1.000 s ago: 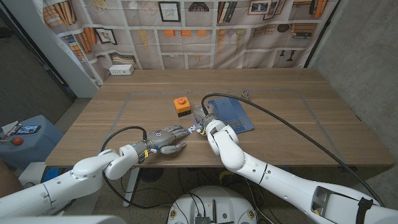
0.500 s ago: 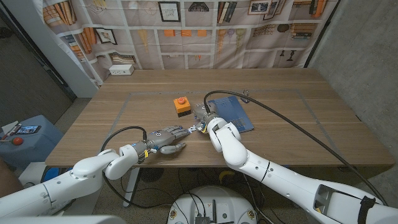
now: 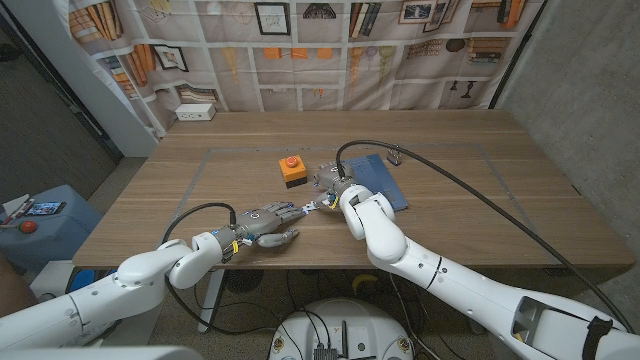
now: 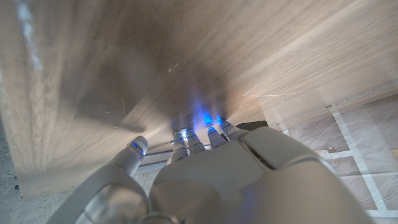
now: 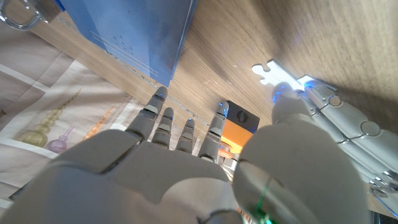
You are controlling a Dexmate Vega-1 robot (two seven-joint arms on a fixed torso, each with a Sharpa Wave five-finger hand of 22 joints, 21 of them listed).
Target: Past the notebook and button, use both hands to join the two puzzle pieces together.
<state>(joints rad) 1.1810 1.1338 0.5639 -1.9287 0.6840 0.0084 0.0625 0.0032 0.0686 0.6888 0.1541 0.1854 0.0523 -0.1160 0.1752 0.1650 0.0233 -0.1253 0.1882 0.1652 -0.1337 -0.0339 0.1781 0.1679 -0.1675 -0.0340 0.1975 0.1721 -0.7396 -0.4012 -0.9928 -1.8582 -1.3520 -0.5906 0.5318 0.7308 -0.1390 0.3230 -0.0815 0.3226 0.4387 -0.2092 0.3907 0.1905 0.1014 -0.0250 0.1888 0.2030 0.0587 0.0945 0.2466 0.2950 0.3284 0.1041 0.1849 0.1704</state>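
Since the earlier frames the right arm had swung away from the left, its elbow drifting further along the table (image 3: 470, 215), while the right robot hand (image 3: 334, 186) rose slightly. The left robot hand (image 3: 262, 223) had stayed put on the table near the front edge, its fingers stretched toward the right one.

The orange button (image 3: 291, 170) sat just beside the right robot hand, away from the notebook. In the right wrist view one white puzzle piece (image 5: 266, 72) lay on the wood at the left robot hand's fingertips (image 5: 309, 85). I couldn't tell whether it was pinched. The right robot hand's fingers were spread and held nothing visible. A second piece couldn't be made out, so the joining looked not yet done.
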